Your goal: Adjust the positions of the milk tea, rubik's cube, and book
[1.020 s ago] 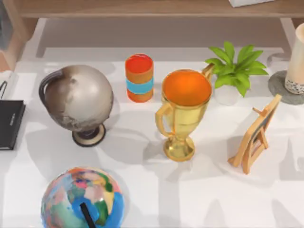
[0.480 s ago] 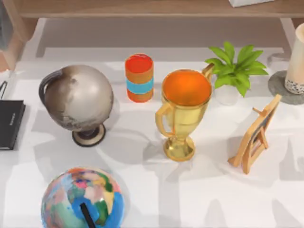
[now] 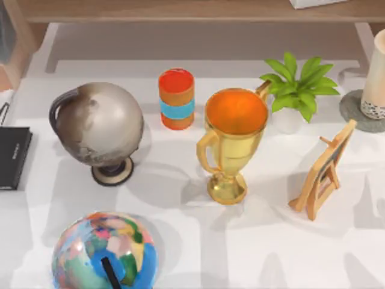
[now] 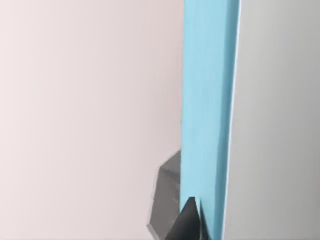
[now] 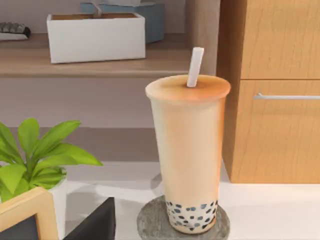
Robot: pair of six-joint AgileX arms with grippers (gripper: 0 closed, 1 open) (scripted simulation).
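One milk tea at table's right edge | claw states: cannot tell

We count two globes, one grey and one multicoloured. We see one gold trophy, one orange cylinder, one potted plant, one wooden easel, one black book and one milk tea on one grey coaster.

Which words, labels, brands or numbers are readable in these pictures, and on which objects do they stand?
No text can be read anywhere.
Black book: faint pale marks on its cover, too small to read.
Colourful globe: only map colours, no legible names.
Milk tea: no label or brand on the cup.
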